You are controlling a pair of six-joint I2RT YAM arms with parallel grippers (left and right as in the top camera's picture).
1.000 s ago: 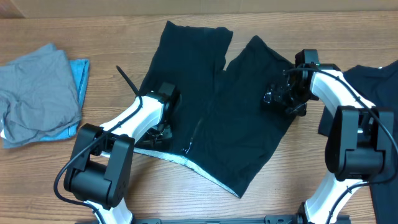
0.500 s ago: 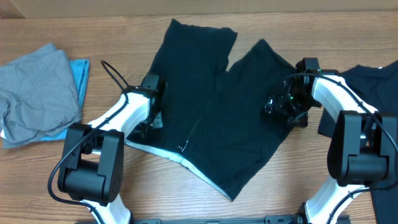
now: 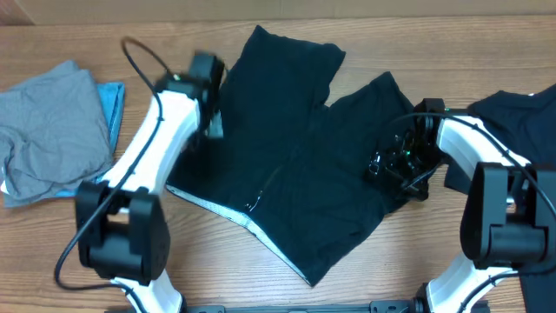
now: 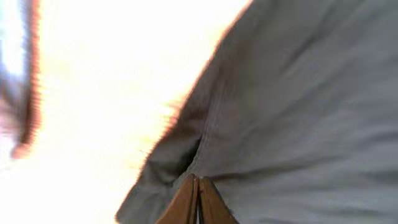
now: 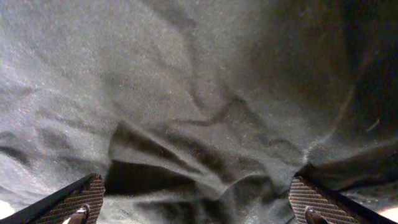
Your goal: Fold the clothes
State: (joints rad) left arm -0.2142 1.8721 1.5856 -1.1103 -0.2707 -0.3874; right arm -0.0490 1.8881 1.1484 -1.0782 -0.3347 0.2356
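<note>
Two arms were on the black pants (image 3: 295, 165), which lay spread across the middle of the table (image 3: 391, 278). The left gripper (image 4: 198, 199) was pinched tight on the outer edge of the left leg, up towards the far edge. The right gripper (image 5: 196, 208) hung with jaws wide over rumpled cloth on the right leg, holding nothing. It looked like the flattening step, before any fold. Next, probably, the right closes on its side so both can pull the cloth smooth. A grey piece (image 3: 48, 122) and a light-blue piece (image 3: 113, 100) lay at the left edge.
</note>
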